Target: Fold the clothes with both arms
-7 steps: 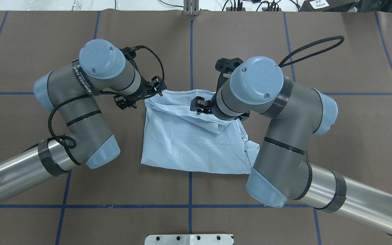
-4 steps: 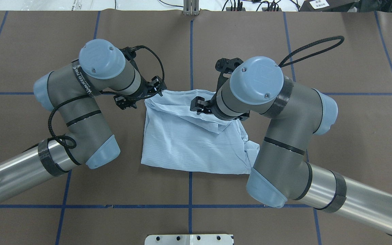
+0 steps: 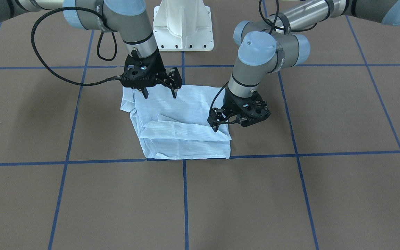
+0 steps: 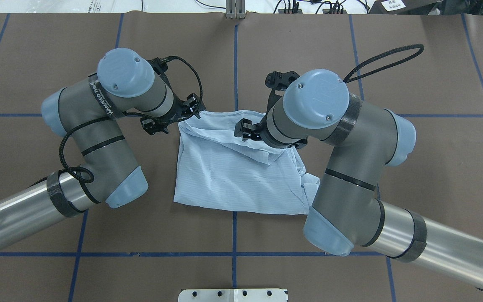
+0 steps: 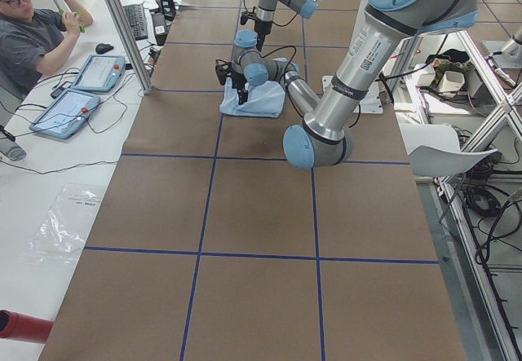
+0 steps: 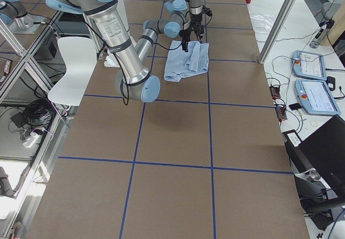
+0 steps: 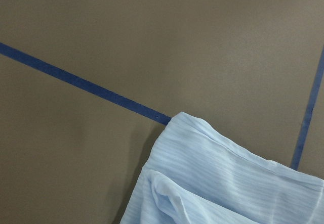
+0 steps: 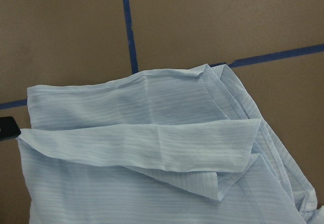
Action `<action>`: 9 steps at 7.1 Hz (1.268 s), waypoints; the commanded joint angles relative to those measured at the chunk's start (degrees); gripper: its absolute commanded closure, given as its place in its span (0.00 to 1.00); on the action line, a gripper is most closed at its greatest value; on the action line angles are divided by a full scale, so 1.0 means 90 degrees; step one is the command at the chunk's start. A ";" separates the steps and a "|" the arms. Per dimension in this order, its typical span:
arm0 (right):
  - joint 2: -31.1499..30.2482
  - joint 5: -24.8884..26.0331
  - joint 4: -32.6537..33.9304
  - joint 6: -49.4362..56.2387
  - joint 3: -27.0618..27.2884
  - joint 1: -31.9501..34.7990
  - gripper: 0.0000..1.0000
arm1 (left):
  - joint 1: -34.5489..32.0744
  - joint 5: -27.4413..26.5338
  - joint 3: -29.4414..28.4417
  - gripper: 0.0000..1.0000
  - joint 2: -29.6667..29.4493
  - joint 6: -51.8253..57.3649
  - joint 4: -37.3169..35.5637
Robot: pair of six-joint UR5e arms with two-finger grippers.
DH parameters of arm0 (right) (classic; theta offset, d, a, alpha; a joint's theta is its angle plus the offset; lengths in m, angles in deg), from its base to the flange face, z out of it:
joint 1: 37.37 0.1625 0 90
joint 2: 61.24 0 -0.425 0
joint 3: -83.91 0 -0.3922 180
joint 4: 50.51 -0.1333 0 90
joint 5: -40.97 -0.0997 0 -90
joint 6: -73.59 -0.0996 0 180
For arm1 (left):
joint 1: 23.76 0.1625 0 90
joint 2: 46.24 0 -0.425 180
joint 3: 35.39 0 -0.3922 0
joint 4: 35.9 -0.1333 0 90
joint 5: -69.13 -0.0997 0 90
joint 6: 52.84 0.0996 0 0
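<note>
Out in the middle of the surface (image 3: 325, 114), the pale blue shirt (image 3: 186, 111) lies roughly folded. Right jaws hang spread above it; left jaws, spread too, sit at its far corner.

We count one pale blue shirt (image 4: 241, 167) on one brown bench (image 4: 434, 167), and two grey robot arms, the left arm (image 4: 99, 126) and the right arm (image 4: 350, 138). Each ends in one black claw, two in all: the left claw (image 3: 221, 121) and the right claw (image 3: 160, 94). We also count one white pedestal (image 3: 182, 24), one person (image 5: 33, 43), two tablets, the nearer tablet (image 5: 65, 110) and the farther tablet (image 5: 94, 72), one white chair (image 6: 73, 69) and one clear plastic bag (image 5: 65, 222).
</note>
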 commanded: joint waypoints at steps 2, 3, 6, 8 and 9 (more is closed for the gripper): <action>0.0336 0.0888 -0.3139 0.1640 -0.4848 -0.1544 0.00 | 0.1613 -0.0667 -0.1813 0.00 0.0555 0.2741 0.2409; 0.0350 0.2077 -0.3142 0.1824 -0.5907 -0.2673 0.00 | 0.3188 -0.1973 -0.3876 0.00 -0.0040 0.2748 0.2547; -0.1240 0.4279 -0.2957 0.1826 -0.6755 -0.5387 0.00 | 0.5616 -0.3481 -0.5400 0.00 0.0771 0.2758 0.3008; -0.1737 0.3984 -0.2014 0.1836 -0.6758 -0.6749 0.00 | 0.6005 -0.3470 -0.5973 0.00 0.1669 0.2748 0.2969; -0.1739 0.3983 -0.1874 0.1836 -0.6748 -0.7085 0.00 | 0.6094 -0.3451 -0.5948 0.00 0.1634 0.2748 0.2968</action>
